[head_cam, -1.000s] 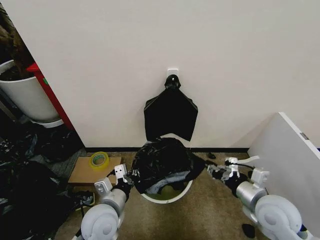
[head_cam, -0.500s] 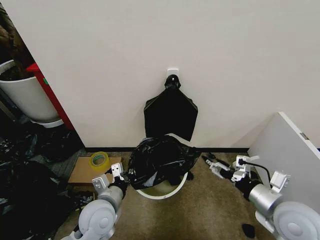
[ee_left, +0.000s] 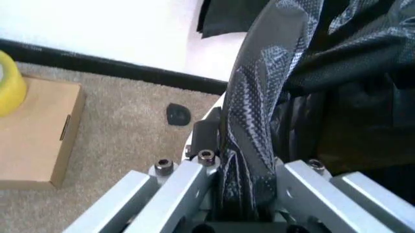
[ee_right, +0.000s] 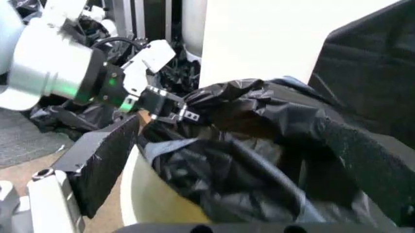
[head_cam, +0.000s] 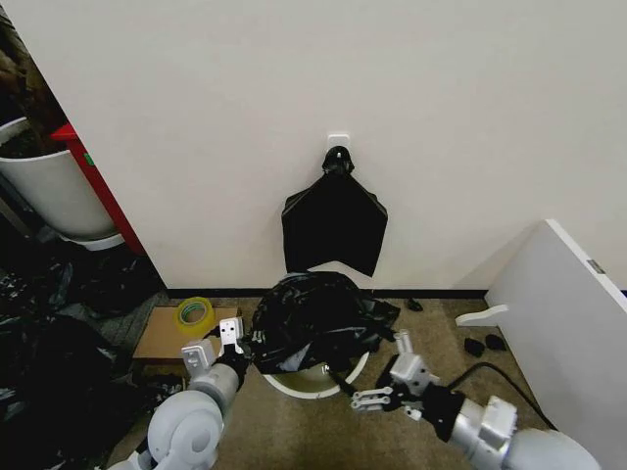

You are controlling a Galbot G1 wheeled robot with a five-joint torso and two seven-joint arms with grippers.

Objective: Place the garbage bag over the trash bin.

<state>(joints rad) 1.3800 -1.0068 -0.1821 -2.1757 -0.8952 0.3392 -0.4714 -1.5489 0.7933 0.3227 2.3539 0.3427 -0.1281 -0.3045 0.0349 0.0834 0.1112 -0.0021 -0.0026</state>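
While the garbage bag (head_cam: 315, 318) is sitting bunched over the far and left side of the trash bin (head_cam: 306, 384), which is standing on the carpet (head_cam: 313, 441) close to the foot of the wall (head_cam: 294, 88), the near rim is showing bare cream plastic, so the job looks about half done. The left gripper (head_cam: 238, 345) is pinching a fold of the film at the bin's left edge; in the left wrist view its fingers (ee_left: 188, 187) are closing tightly on a twisted strand of the bag (ee_left: 259, 107). The right gripper (head_cam: 377, 387) is hovering just beside the near-right rim with its jaws spread and nothing between them.

To do this step well, I judge the left pinch should be keeping the film taut and anchored while the right gripper is catching a free hem, not the heaped middle, and drawing it outward and down past the rolled rim. The bin appears light, so gentle pulling matters.
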